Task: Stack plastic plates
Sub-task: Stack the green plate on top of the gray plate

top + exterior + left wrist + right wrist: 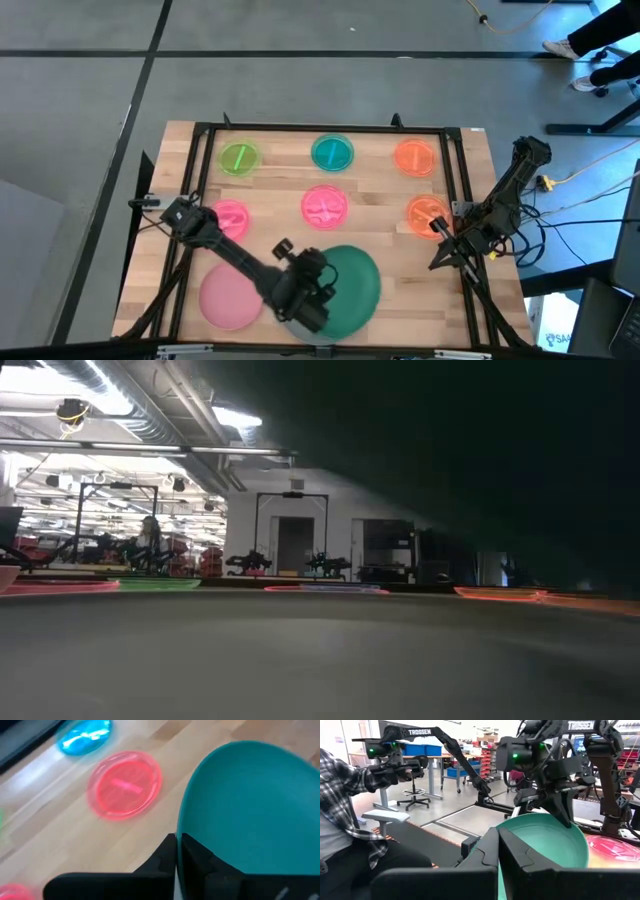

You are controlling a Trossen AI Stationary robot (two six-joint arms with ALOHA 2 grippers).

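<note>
From above, the left claw (303,292) sits at the near edge of the desk (380,195), closed on the rim of the dark green plate (352,285), which lies just beside the large pink plate (229,298). A sliver of grey shows under the green plate's near edge, perhaps the grey plate, though this cannot be told for sure. Six small translucent plates are spread over the rest of the desk: a lime plate (238,158), a teal plate (332,152), an orange plate (414,156), a pink plate (229,217), a second pink plate (324,205) and a second orange plate (427,213). The right claw (447,252) waits at the desk's right edge, near that last plate.

The low view shows thin plate rims along the desk's far line and the lifted green plate as a big dark shape at the upper right.

In the left wrist view the fingers (165,865) pinch the green plate's edge, the plate tilted up off the desk.

The right wrist view looks past its own fingers (490,855), which meet with no gap and hold nothing, toward the lifted green plate and a person (350,820) seated beyond.

The plates look light, stiff and slick, so a rim pinch seems the only hold, and a tilted plate could slip or swing.
</note>
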